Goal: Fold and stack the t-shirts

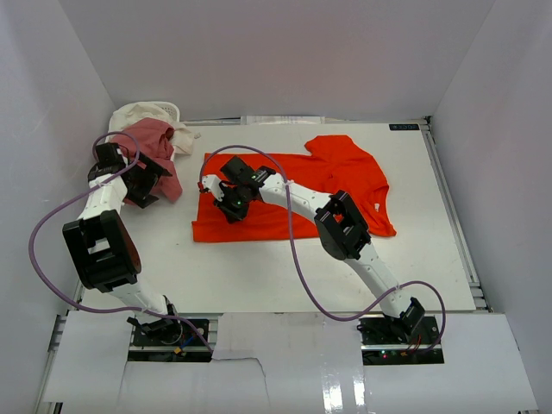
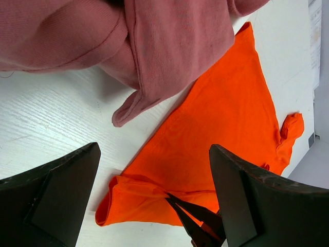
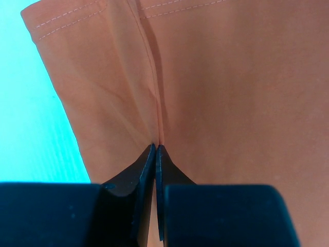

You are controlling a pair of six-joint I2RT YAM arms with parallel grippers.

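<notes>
White walls box in a white table (image 1: 431,267), with both arms bolted at its near edge.

Orange shirt (image 1: 297,185) lies spread flat across the middle of the table. Its hem end points left, and its collar and a sleeve lie toward the far right. One layer near the left edge is turned over on itself.

Right gripper (image 1: 231,200) is down on that left part, jaws pressed together on a thin pinch of the cloth. In the wrist view a crease runs straight out from the fingertips (image 3: 141,172).

Pink shirt (image 1: 159,142) lies crumpled at the far left corner, and the cream shirt (image 1: 142,112) is bunched behind it. Neither is folded.

Left gripper (image 1: 145,191) hovers beside the pink shirt, jaws spread wide, holding nothing.

Assessment: the cloth is light, thin and limp. It will not hold a shape, will drape from any single grip, and will likely drag across the table instead of lifting flat. A pinch in the mid-panel may gather one layer or two; I cannot tell which here. Better holds are hems, seams and corners, where doubled stitching gives the fingers something to bite.

Risks: wrinkles carried into the fold, or a layer slipping out of the pinch.
</notes>
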